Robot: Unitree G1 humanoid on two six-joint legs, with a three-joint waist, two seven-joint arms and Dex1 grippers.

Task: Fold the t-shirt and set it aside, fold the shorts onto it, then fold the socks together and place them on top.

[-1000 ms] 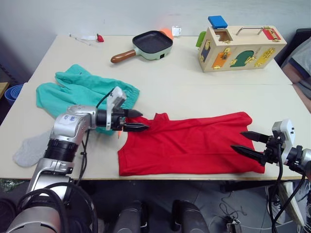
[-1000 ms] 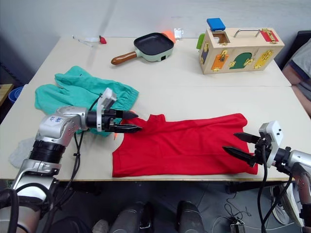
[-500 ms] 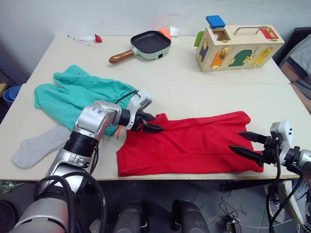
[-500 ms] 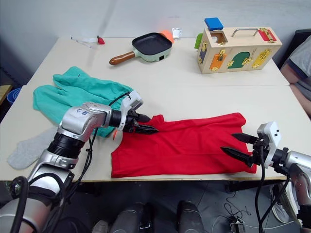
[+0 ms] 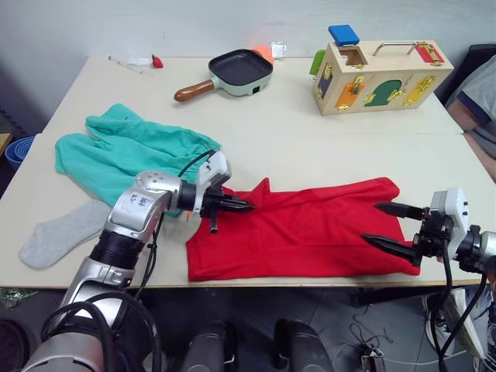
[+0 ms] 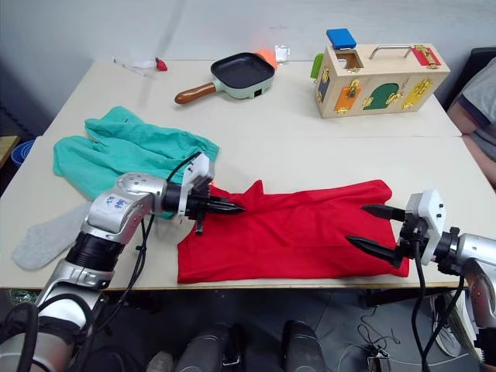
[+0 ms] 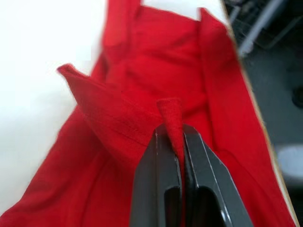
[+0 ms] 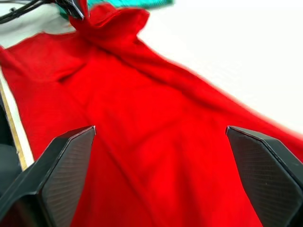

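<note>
The red t-shirt [image 5: 310, 229] lies along the table's front edge, folded lengthwise. My left gripper [image 5: 240, 206] is shut on a pinch of its left end, which stands up in a ridge [image 7: 171, 118]. At the shirt's right end my right gripper [image 5: 380, 225] hovers open, one finger over the cloth's edge and nothing between its fingers [image 8: 66, 165]. The teal shorts [image 5: 124, 151] lie crumpled to the left, just behind my left forearm. One grey sock [image 5: 58, 232] rests near the front left corner.
At the back of the table are a dark frying pan [image 5: 236, 71] with a wooden handle and a wooden latch box [image 5: 384, 74]. A small red-tipped item [image 5: 143, 60] lies at the back left. A person's sleeve [image 5: 480, 97] shows at the right edge.
My left gripper moved right from the shorts' edge onto the shirt's left end and shut on the cloth, pulling up a ridge. The right gripper stayed open at the right end.
</note>
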